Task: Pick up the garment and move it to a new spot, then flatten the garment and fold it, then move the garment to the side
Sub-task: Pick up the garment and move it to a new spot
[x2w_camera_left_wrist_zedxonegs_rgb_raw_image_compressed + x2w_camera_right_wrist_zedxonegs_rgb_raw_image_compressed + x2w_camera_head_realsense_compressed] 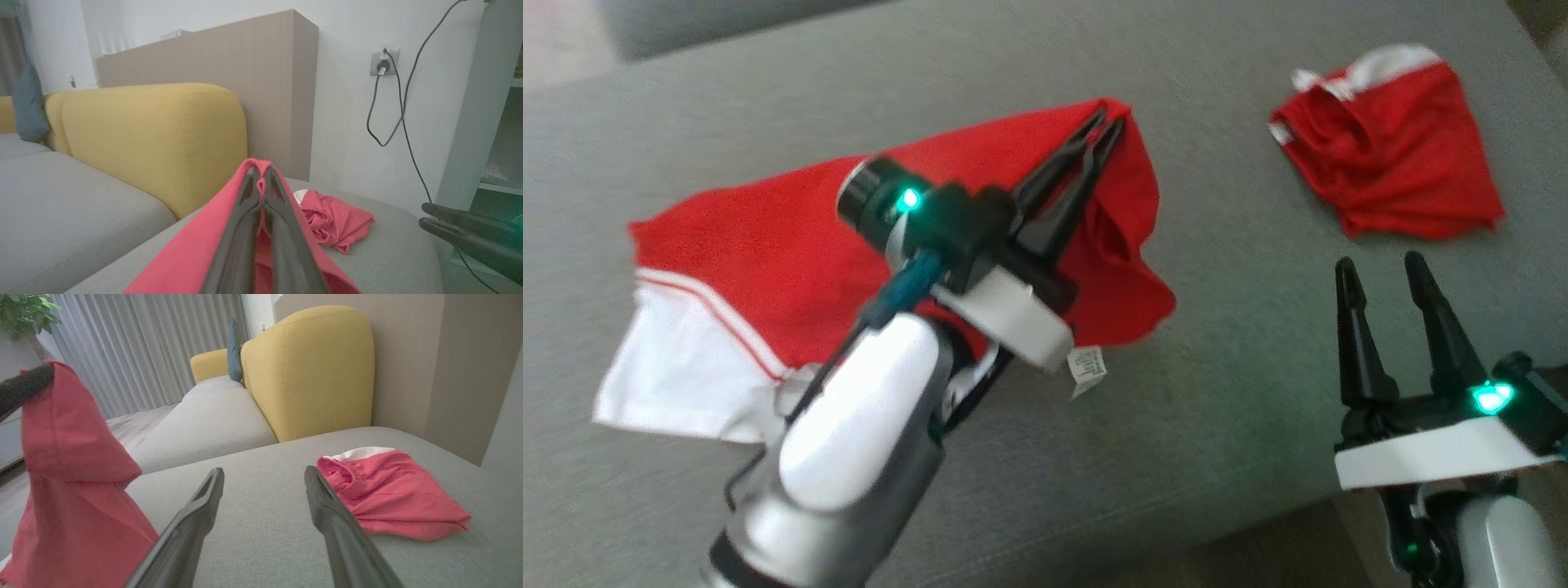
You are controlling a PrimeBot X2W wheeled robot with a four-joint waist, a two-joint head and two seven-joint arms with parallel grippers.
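A red garment with a white band [768, 245] lies on the grey sofa cushion [1217, 367], one corner lifted into a peak. My left gripper [1109, 122] is shut on that raised red corner [257, 167], and the cloth hangs down from its tips [61, 428]. A white label [1088, 365] dangles at the garment's near edge. My right gripper [1380, 265] is open above the cushion at the lower right, nothing between its fingers [200, 510].
A second crumpled red and white garment [1388, 151] lies at the cushion's far right [392, 494] [335, 220]. A yellow backrest [155, 139] rises behind. A wall socket with a dangling cable [384, 61] is to the right. The cushion's front edge runs near my right gripper.
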